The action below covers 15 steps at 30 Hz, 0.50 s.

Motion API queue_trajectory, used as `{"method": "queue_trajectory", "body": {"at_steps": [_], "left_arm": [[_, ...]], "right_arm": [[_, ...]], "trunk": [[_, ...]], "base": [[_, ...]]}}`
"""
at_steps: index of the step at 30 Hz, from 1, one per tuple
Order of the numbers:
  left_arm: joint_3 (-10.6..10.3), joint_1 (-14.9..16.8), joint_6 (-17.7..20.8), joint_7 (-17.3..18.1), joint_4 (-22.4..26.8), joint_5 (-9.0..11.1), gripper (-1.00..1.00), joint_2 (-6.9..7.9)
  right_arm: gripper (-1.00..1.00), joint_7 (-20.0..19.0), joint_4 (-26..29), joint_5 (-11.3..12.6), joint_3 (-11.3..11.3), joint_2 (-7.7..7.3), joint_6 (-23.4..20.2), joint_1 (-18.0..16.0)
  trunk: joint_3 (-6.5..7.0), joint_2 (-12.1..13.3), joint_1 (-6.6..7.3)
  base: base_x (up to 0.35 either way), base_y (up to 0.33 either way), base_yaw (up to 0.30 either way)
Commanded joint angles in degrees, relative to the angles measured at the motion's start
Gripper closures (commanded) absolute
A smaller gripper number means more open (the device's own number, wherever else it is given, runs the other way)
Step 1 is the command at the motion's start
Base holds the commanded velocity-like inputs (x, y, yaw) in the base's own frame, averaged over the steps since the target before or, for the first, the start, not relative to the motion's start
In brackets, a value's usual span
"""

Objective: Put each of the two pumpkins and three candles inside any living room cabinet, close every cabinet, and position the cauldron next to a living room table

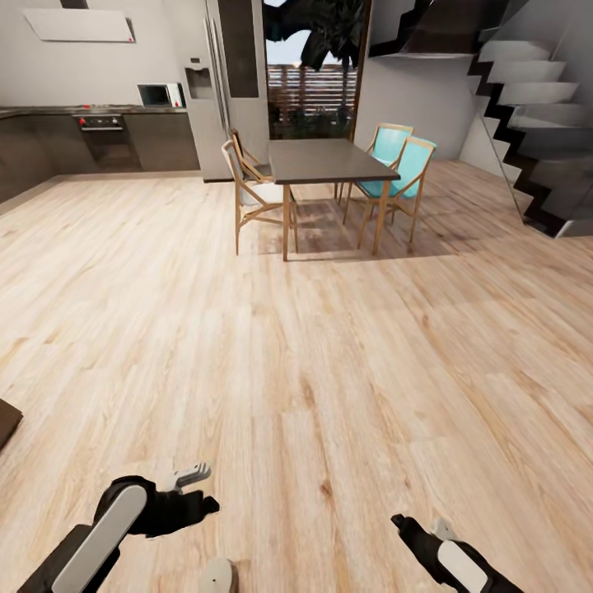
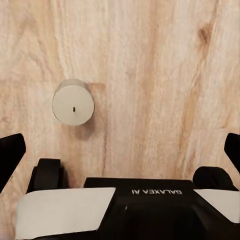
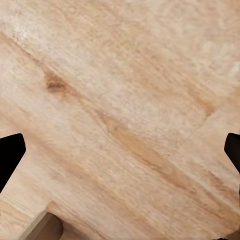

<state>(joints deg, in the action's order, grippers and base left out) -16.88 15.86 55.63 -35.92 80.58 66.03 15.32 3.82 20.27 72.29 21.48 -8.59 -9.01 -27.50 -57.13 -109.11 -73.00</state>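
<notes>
Candle (image 2: 73, 101) upright on floor (image 2: 160, 75) just ahead of left claw (image 2: 120, 150), wide open, empty; right claw (image 3: 120, 150) likewise.

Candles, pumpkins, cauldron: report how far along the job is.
Nothing looks done from here. One candle stands upright on the wooden floor, below the left pincer, whose fingers are spread wide and hold nothing. The right pincer is also open, over bare floor. In hand: apparently lining up on that candle. Left: grasping it, stowing all candles and pumpkins, closing cabinets, moving the cauldron. A dining table stands ahead.
</notes>
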Motion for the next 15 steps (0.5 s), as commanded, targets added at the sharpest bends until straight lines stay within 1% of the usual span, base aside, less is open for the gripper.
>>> {"method": "queue_trajectory", "body": {"at_steps": [1, 3, 4, 6, 7, 9, 10, 11, 12, 15], "left_arm": [[0.03, 0.03, -0.48, -0.52, -0.01, -1.62, -1.00, -0.62], [0.12, 0.04, -1.24, -0.43, -0.80, -4.53, -1.00, -1.65], [0.10, 0.04, -1.43, -0.42, -1.27, -5.07, -1.00, -1.83], [-0.14, 0.04, -2.77, -0.34, -3.66, -6.49, -1.00, -2.43], [-0.20, 0.04, -3.30, -0.33, -4.31, -6.73, -1.00, -2.60], [-0.39, 0.04, -6.21, -0.26, -6.81, -7.78, -1.00, -3.24], [-0.44, 0.04, -7.83, -0.22, -8.05, -8.67, -1.00, -3.44], [-0.47, 0.04, -9.32, -0.17, -9.24, -9.79, -1.00, -3.57], [-0.48, 0.04, -9.97, -0.12, -9.79, -10.46, -1.00, -3.64], [-0.47, 0.04, -12.34, 0.46, -12.56, -14.42, -1.00, -3.83]], "right_arm": [[-1.00, 0.04, 0.64, 0.20, 0.40, -0.10, -0.12, -0.01], [-1.00, -0.57, 2.29, -1.19, 0.94, -0.19, -0.14, -0.01], [-1.00, -0.66, 2.87, -1.77, 1.18, -0.18, -0.13, -0.01], [-1.00, -0.83, 5.59, -4.23, 1.91, -0.07, -0.11, -0.01], [-1.00, -0.85, 6.31, -4.84, 2.03, -0.04, -0.12, -0.01], [-1.00, -0.85, 8.82, -7.04, 2.31, 0.05, -0.17, 0.01], [-1.00, -0.86, 9.75, -8.04, 2.38, 0.09, -0.17, 0.03], [-1.00, -0.88, 10.69, -8.88, 2.46, 0.09, -0.19, 0.06], [-1.00, -0.89, 11.21, -9.24, 2.49, 0.09, -0.21, 0.08], [-1.00, -0.84, 15.82, -10.89, 2.57, -0.07, -0.55, 1.05]], "trunk": [[-0.23, -0.44, -0.22], [-0.59, -1.24, -0.66], [-0.77, -1.64, -0.88], [-1.13, -2.44, -1.32], [-1.31, -2.84, -1.54], [-1.66, -3.65, -1.98], [-1.84, -4.05, -2.20], [-2.02, -4.45, -2.42], [-2.20, -4.85, -2.64], [-2.74, -6.05, -3.29]], "base": [[0.000, 0.000, 0.000], [0.000, 0.000, 0.000], [0.000, 0.000, 0.000], [0.000, 0.000, 0.000], [0.000, 0.000, 0.000], [0.000, 0.000, 0.000], [0.000, 0.000, 0.000], [0.000, 0.000, 0.000], [0.000, 0.000, 0.000], [0.000, 0.000, 0.000]]}}
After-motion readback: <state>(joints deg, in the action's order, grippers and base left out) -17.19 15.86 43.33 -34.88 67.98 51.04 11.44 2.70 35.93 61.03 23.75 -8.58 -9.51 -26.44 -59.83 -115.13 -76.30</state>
